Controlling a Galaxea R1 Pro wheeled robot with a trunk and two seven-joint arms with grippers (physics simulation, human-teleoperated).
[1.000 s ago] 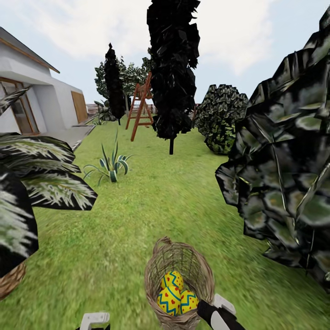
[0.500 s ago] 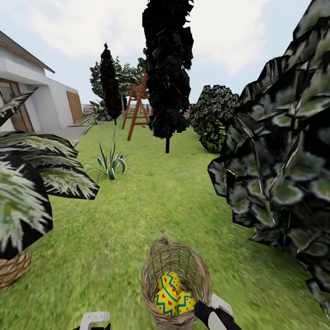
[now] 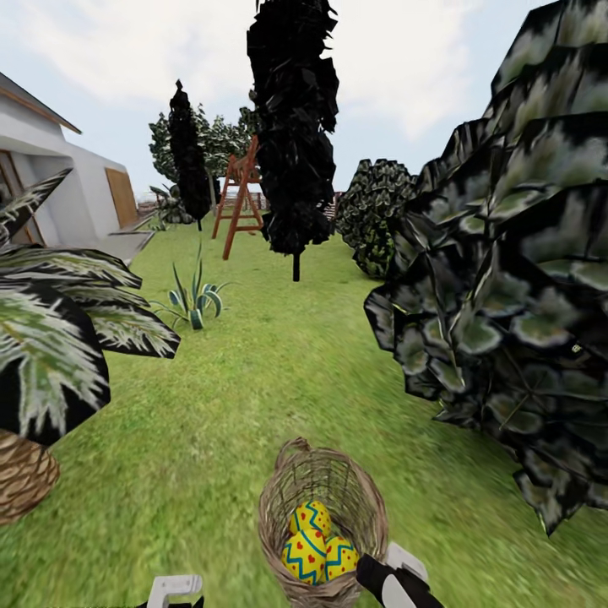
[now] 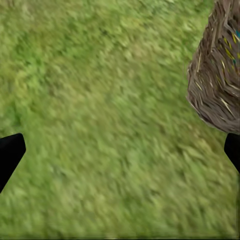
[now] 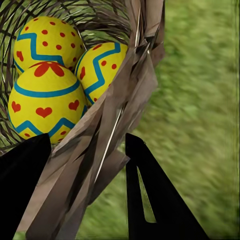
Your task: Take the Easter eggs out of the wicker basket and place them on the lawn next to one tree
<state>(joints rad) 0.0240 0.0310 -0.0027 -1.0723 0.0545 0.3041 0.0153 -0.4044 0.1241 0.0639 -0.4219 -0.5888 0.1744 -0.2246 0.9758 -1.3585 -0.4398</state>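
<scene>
From the head camera, the wicker basket (image 3: pixel 323 528) hangs low over the lawn (image 3: pixel 253 405), with all three Easter eggs (image 3: pixel 317 545) piled in its near end. The right gripper (image 3: pixel 397 574) sits at the basket's right rim, touching it, while the left gripper (image 3: pixel 176 589) hangs well apart to the left over bare grass. The tree (image 3: pixel 515 279) crowds in close on the right (its dark, pale-flecked crown overhangs the grass just beyond the basket), so the right arm is plainly the nearer one to both basket and tree.

In the left wrist view, the left gripper's fingertips (image 4: pixel 10 155) stand wide apart with nothing between them; the basket wall (image 4: pixel 217 75) lies off to one side.

In the right wrist view, the right gripper's two dark fingers (image 5: pixel 150 195) straddle the basket's woven rim (image 5: pixel 120 115), apparently clamped on it, one inside and one outside. The eggs (image 5: pixel 47 100) lie just past the inner finger, touching one another. I judge the basket is being carried by its rim toward the tree; the eggs have yet to come out.
</scene>
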